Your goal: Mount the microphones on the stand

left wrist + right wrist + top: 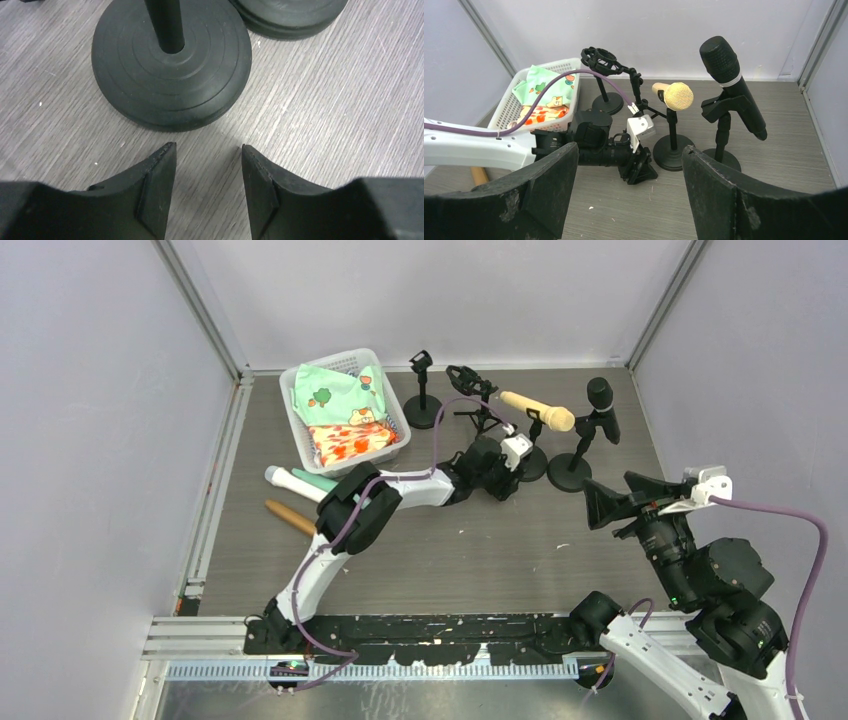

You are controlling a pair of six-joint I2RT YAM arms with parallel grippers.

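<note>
Our left gripper [208,165] gapes empty beside a stand base [170,95]; right gripper [629,160] open too. At nine o'clock lie brown microphone [289,517] and white microphone [284,478]: probably stiff, smooth, roll-prone; we'd grip mid-barrel.

Matt black rubbery stand base [170,65], grey wood-grain table [325,100], white plastic lattice basket [504,112]

stand base [170,65] ahead, left hand [209,187] just short

One basket [335,356]. Right of it: four stands [422,412], one cream microphone [538,410], one black microphone [602,405]. Before it: one white microphone [281,477], one mint microphone [318,483], one brown microphone [290,517].
</note>
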